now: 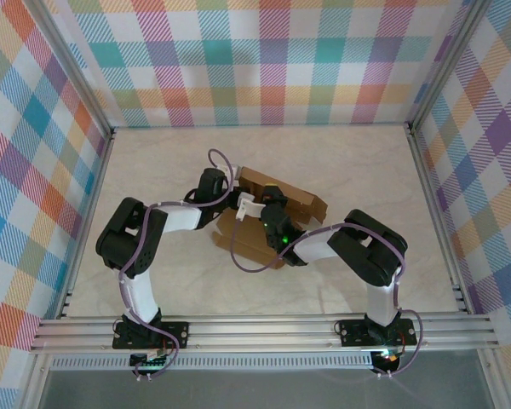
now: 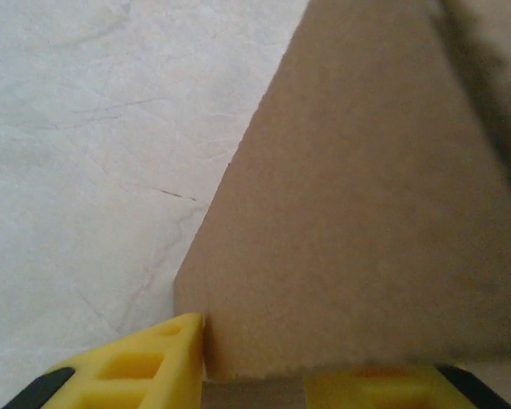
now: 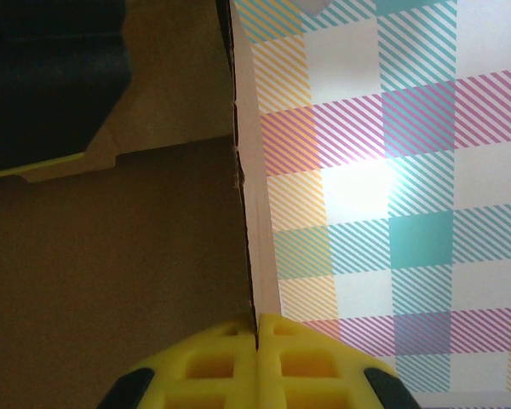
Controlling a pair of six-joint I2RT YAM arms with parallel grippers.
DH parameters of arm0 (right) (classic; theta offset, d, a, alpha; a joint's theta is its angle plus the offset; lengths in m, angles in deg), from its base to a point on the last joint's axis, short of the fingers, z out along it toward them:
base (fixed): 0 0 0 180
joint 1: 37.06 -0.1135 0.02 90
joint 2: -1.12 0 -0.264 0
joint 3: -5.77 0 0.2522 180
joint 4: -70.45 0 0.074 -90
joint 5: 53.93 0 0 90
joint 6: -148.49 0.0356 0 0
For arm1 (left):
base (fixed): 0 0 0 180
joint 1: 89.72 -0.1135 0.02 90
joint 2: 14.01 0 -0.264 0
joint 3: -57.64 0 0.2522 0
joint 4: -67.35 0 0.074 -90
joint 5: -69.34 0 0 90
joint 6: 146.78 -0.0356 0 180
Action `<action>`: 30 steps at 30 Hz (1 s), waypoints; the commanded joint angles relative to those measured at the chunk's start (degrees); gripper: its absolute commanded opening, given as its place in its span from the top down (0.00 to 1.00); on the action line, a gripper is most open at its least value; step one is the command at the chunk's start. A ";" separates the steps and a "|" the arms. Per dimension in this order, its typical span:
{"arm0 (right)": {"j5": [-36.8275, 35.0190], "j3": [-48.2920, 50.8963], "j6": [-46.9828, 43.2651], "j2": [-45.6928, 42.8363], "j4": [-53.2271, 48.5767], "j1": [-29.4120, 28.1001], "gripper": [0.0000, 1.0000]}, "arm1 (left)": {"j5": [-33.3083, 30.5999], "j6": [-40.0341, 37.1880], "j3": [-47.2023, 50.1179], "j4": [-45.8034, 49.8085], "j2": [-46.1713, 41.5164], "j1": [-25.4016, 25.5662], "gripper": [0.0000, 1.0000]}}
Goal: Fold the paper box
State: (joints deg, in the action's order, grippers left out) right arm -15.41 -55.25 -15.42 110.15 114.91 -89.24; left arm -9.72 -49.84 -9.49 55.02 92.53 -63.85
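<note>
From the top external view, we see the paper box (image 1: 294,203) in the middle of the pale tabletop (image 1: 366,162), partly raised: brown flaps stand at its far side and a flat panel lies toward the arm bases. The left arm (image 1: 136,247) and the right arm (image 1: 370,256) both bend inward and meet over the box, close together. From that height we cannot make out either grip.

The wrist cameras show what the overhead one does not. In the left wrist view, the left fingers (image 2: 145,366) stand apart at the bottom edge. A broad cardboard panel of the box (image 2: 366,213) rises in front of them, its lower edge across the gap. The panel faces the camera flat, not pinched edge-on, and the marbled tabletop shows to its left.

In the right wrist view, the right fingers (image 3: 213,366) are pressed together on a thin upright wall of the box (image 3: 111,256), seen edge-on and running straight up from between the tips. Brown cardboard lies to the left of that wall. The plaid backdrop (image 3: 392,170) is on its right, and a dark shape sits in the upper left corner.
</note>
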 commanded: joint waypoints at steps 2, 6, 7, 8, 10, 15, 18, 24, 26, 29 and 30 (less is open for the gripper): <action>4.06 0.02 3.29 2.41 -7.63 -1.34 1.00 | 2.13 -3.08 0.97 -4.43 -1.89 2.06 0.73; 4.12 -0.24 3.95 2.59 -8.29 -1.30 1.00 | 2.44 -2.76 0.89 -4.28 -1.53 2.08 0.81; 4.14 -0.20 4.10 2.54 -8.38 -1.32 1.00 | 2.42 -2.65 0.85 -4.32 -1.48 2.08 0.82; 4.11 -0.20 4.25 2.56 -8.62 -1.25 1.00 | 2.64 -2.60 0.80 -4.28 -1.42 2.08 0.83; 4.09 -0.21 4.39 2.53 -8.58 -1.27 1.00 | 2.94 -2.33 0.50 -3.94 -1.45 2.15 0.88; 3.97 -0.30 4.65 2.43 -8.80 -1.26 1.00 | 2.86 -1.31 -0.25 -2.74 -1.42 2.23 0.95; 3.85 -0.37 4.65 2.32 -8.50 -1.33 1.00 | 2.35 -0.72 -0.52 -1.90 -1.41 2.21 0.98; 3.93 -0.81 8.01 -0.06 -10.28 -1.30 0.80 | 1.81 -1.76 -0.47 -1.60 -1.12 2.26 1.00; 4.50 -0.87 11.26 -2.29 -13.02 -1.34 0.68 | 1.56 -2.48 -0.60 -1.03 -0.98 2.25 1.00; 5.89 -1.63 16.07 -5.42 -19.84 -1.29 0.53 | 1.33 -3.49 -1.00 0.34 -1.06 2.26 1.00; 6.22 -1.78 18.31 -6.84 -21.59 -1.34 0.49 | 1.20 -3.64 -0.87 0.42 -1.03 2.26 1.00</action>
State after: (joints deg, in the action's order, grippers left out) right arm -13.62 -56.17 -5.45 107.09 103.21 -89.42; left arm -11.53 -52.42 -8.94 54.17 92.53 -63.53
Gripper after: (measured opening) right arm 0.477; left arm 0.043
